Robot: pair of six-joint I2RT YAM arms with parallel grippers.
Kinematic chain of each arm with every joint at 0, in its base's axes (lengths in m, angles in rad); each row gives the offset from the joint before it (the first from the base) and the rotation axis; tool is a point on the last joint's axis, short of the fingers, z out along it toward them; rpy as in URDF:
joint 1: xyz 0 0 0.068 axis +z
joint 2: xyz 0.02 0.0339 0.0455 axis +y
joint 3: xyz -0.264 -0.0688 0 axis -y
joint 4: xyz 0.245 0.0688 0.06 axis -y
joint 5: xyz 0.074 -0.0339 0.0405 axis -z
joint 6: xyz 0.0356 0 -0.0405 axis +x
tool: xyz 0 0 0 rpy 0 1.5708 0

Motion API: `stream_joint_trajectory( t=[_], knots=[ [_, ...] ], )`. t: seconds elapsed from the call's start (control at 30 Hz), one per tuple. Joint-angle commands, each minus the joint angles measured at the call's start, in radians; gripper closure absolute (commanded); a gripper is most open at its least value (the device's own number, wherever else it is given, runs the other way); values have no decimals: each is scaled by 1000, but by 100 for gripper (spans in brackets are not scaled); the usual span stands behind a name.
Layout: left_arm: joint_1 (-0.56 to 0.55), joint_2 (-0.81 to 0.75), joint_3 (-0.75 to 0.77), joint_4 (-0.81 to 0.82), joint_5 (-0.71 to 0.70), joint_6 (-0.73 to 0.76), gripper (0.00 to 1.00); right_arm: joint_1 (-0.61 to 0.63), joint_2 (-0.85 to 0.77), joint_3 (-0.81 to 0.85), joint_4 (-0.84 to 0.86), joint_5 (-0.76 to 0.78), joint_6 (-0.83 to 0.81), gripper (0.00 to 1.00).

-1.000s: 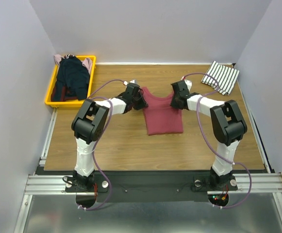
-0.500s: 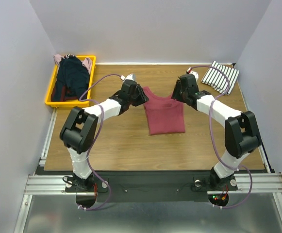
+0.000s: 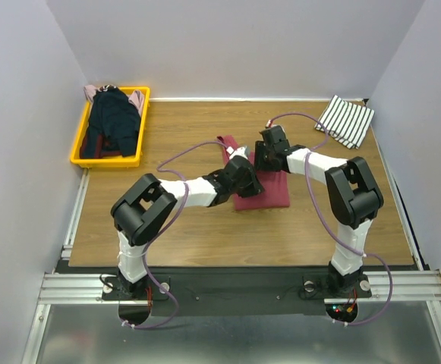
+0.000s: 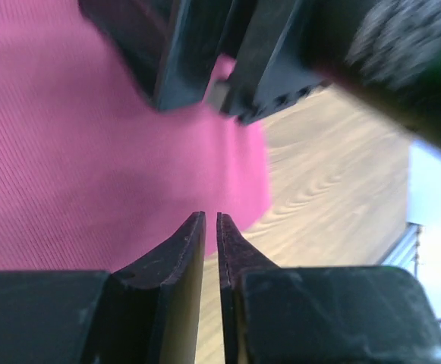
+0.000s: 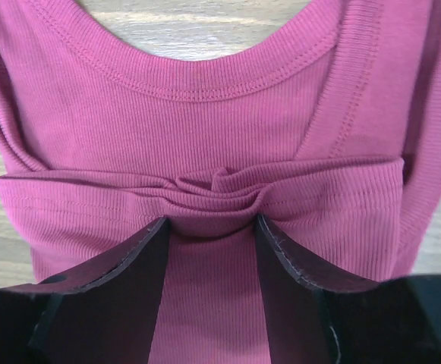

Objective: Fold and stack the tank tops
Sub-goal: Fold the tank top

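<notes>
The dark red tank top (image 3: pixel 275 192) lies mid-table, with one strap (image 3: pixel 226 142) sticking out toward the far left. My right gripper (image 3: pixel 259 156) sits over its upper part. In the right wrist view the part-open gripper (image 5: pixel 211 220) straddles a bunched fold of the red cloth (image 5: pixel 205 114) just below the scooped neck. My left gripper (image 3: pixel 244 177) lies over the top's left half. In the left wrist view its jaws (image 4: pixel 211 216) are closed to a thin slit with nothing seen between them, above the red cloth (image 4: pixel 68 152). The striped tank top (image 3: pixel 346 120) lies folded at the far right.
A yellow bin (image 3: pixel 78 144) at the far left holds the dark navy top (image 3: pixel 112 121) and a pale pink one (image 3: pixel 136 98). Grey walls enclose the table on three sides. The two arms come close together over the red top.
Both grippers moved in from the top's shoulders toward its middle. The left arm swung right and nearer, over the cloth. The top's upper part is now folded and bunched.
</notes>
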Motion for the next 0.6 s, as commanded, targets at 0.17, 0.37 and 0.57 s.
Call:
stream_joint_trajectory(
  t=[0.17,0.37,0.57],
  knots=[
    [-18,85,-19,-23,-58,-84,86,16,30,67,20,51,-24,50],
    [-18,80,-89,-37,-58,-123,91,16,29,89,-2,112,-24,51],
    [-20,57,-135,-33,-23,-111,92,17,39,106,-18,121,-29,53]
  ],
)
